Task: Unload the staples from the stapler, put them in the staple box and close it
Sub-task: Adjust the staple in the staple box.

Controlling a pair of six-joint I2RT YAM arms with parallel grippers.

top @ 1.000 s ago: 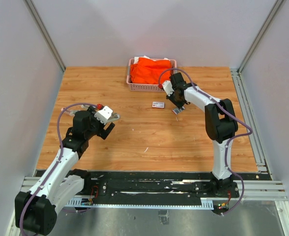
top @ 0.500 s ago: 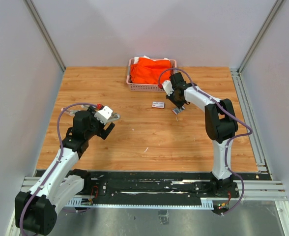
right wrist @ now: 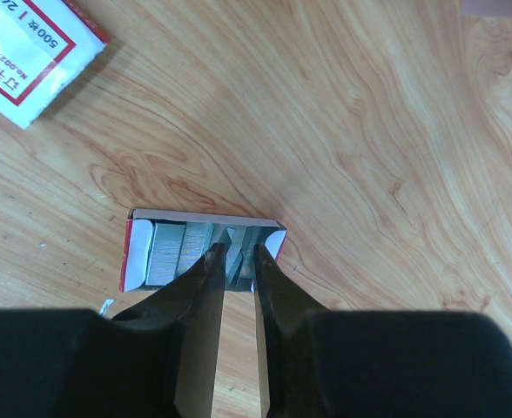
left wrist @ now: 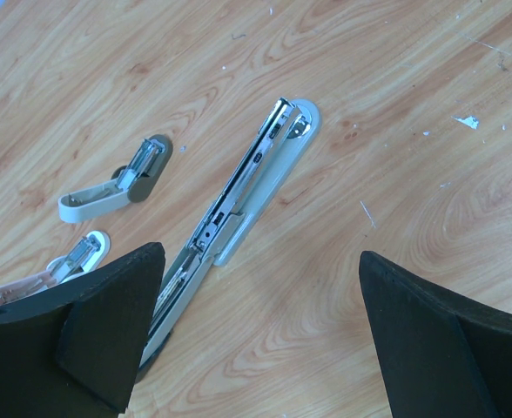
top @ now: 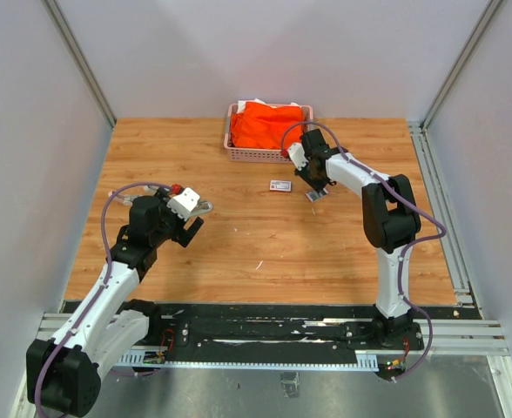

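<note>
Right tool (right wrist: pixel 236 254) over an open box (right wrist: pixel 134 252) of staples (right wrist: pixel 173 252) on the tabletop (right wrist: pixel 369 157).
Appears to pinch one short silvery strip between nearly closed fingertips, which cover most of it as well as the box's near edge. Shows more rows lying in the box, beside a labelled packet (right wrist: pixel 30 52) cut off at the corner. Holds the left tool (left wrist: pixel 260 261) spread wide over the opened stapler (left wrist: pixel 247 187), masking its rear end. Cannot tell whether its channel is loaded.
</note>
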